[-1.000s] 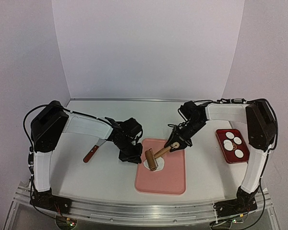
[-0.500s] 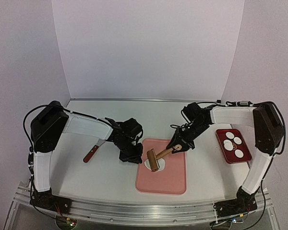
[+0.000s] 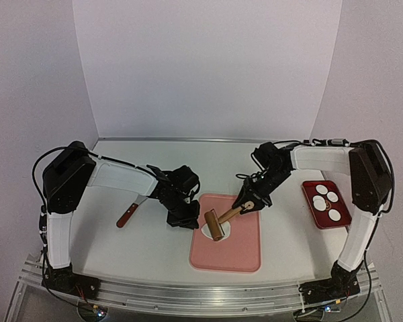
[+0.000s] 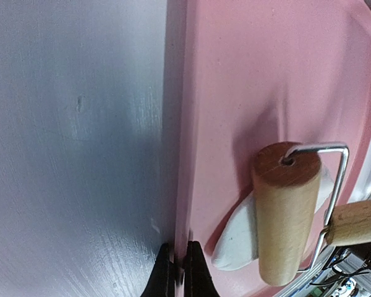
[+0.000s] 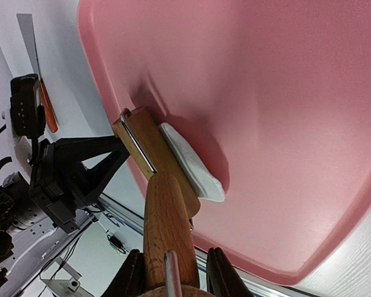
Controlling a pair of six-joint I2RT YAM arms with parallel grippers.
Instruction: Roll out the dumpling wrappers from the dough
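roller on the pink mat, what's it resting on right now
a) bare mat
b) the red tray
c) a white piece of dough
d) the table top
c: in the left wrist view the roller, its handle gripped by the right pincer, lies across the white dough on the mat.
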